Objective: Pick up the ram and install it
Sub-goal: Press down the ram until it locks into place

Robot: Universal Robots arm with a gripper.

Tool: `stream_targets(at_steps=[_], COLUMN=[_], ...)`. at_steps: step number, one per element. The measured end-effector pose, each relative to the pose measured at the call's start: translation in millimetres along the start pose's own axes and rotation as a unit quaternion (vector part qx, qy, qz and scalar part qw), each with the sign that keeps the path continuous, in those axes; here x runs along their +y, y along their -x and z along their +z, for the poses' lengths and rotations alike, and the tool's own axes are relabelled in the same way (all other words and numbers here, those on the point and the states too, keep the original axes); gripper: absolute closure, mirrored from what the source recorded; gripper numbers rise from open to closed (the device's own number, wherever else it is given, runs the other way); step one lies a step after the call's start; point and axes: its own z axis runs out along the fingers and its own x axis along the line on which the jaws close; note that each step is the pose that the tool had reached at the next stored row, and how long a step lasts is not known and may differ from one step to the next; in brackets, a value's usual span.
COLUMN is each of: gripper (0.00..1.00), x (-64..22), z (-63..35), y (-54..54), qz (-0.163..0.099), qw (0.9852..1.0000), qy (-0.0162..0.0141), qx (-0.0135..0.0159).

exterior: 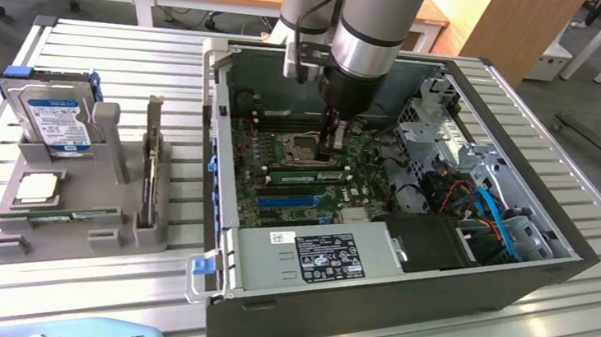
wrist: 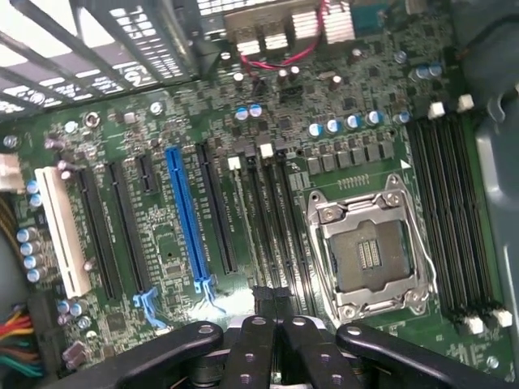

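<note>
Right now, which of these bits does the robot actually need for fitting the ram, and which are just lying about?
For the job: gripper, ram below it, memory slots, open computer case.

Lying about: hard drive, silver processor chip, expansion card, all in the grey holder.

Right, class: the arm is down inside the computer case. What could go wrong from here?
1. The shut gripper sits low beside the open CPU socket; a sideways slip could damage its exposed contacts.
2. The memory slots by its tips run close together, so a small misalignment might jam against a neighbouring slot.
</note>
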Motion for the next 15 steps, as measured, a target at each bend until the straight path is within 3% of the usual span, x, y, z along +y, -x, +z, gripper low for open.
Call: stream_targets(at_steps=[7,15], gripper=[0.9,0.9], x=[0.0,0.0], z=[0.2,0.4], y=[0.0,0.0], qz=[0.042,0.088], qw=[0.9991,0.9961], qy=[-0.0008,-0.0016], qx=[-0.0009,-0.0018])
